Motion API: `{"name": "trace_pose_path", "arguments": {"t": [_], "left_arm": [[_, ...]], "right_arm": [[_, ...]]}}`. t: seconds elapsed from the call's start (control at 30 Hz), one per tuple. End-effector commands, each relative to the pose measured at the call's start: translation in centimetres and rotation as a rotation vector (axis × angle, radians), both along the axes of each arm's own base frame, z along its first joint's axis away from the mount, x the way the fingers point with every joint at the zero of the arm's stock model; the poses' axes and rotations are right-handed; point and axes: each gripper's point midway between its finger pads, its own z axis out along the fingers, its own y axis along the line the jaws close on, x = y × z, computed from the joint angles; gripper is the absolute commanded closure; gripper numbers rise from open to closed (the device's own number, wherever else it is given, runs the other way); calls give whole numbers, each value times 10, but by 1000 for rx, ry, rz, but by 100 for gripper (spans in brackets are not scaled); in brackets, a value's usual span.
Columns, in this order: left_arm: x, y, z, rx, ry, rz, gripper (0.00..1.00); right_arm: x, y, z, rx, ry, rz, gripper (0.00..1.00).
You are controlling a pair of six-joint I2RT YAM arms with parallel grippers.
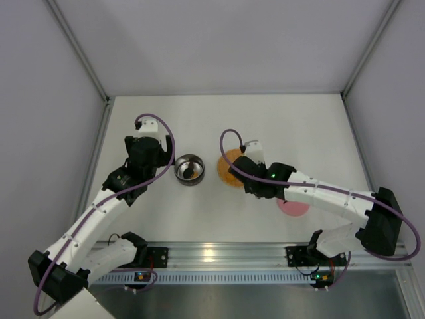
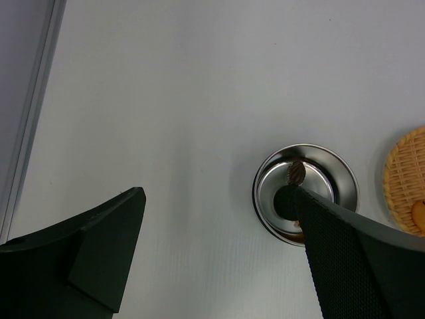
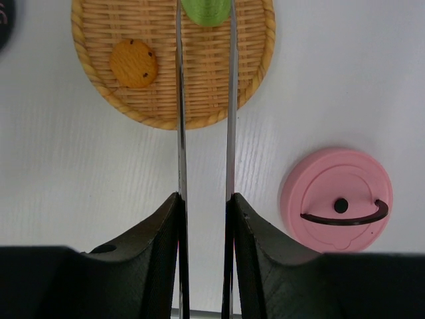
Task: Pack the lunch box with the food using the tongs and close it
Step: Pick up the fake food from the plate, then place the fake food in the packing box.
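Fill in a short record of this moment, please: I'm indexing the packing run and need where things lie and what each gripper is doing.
right gripper: shut on the tongs
tongs arms: either side of the green piece on the woven tray
also on tray: orange piece
left gripper: open, holding nothing, near the steel bowl
steel bowl: uncovered, brown piece inside
pink lid: flat on the table, handle up, apart from the bowl
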Motion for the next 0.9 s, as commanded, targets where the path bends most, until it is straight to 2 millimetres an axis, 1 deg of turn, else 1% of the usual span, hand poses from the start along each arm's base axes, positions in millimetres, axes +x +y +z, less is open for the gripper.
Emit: {"name": "trace_pose_path", "arguments": {"t": [0.0,0.03,0.1,0.13,0.2,0.23,0.27,0.3,0.37,0.4,0.43,0.47,0.5,0.57,0.6,0.63,0.67,0.7,0.73,0.77,0.8,0.83,0.87], "left_arm": [[1,2,21,-11,-53,9,1],[2,2,21,-13,-53,11,1],[2,2,20,-10,-51,14,1],[3,2,19,-8,-48,13,1],[3,2,19,-6,-47,15,1],[3,2,19,-4,-46,16,1],[3,3,19,-4,-48,18,1],[3,3,19,-3,-47,19,1],[3,3,19,-1,-47,20,1],[3,3,18,1,-45,19,1],[3,3,18,0,-46,21,1],[3,4,18,1,-46,22,1],[3,4,18,2,-44,22,1],[3,4,18,1,-45,21,1],[3,3,18,2,-43,19,1],[3,4,18,1,-45,21,1],[3,3,18,2,-43,21,1],[3,3,18,2,-43,21,1],[3,3,18,1,-43,18,1],[3,3,18,0,-46,20,1],[3,3,18,1,-46,19,1],[3,3,18,1,-46,19,1],[3,3,19,-1,-47,20,1]], "right_arm": [[12,13,49,113,-79,17,77],[12,17,55,135,-84,25,77],[11,29,60,170,-73,60,78],[11,34,66,190,-79,71,78],[9,46,68,208,-72,103,79],[9,54,76,231,-79,117,79],[6,62,76,231,-72,140,79],[6,70,83,250,-78,154,79],[-1,86,85,258,-70,197,79],[-1,94,92,280,-80,210,79],[-4,101,96,292,-78,228,79],[-7,109,94,287,-73,249,79],[-9,117,100,302,-77,262,79],[-15,130,98,297,-69,293,79],[-16,137,102,304,-72,302,78],[-20,142,101,304,-69,317,79],[-21,148,96,294,-59,324,78],[-21,153,98,302,-61,330,78],[-24,160,93,294,-51,341,78],[-25,163,92,292,-49,347,77],[-25,167,94,299,-52,349,75],[-27,170,92,294,-47,356,74],[-26,173,91,291,-46,356,71]]}}
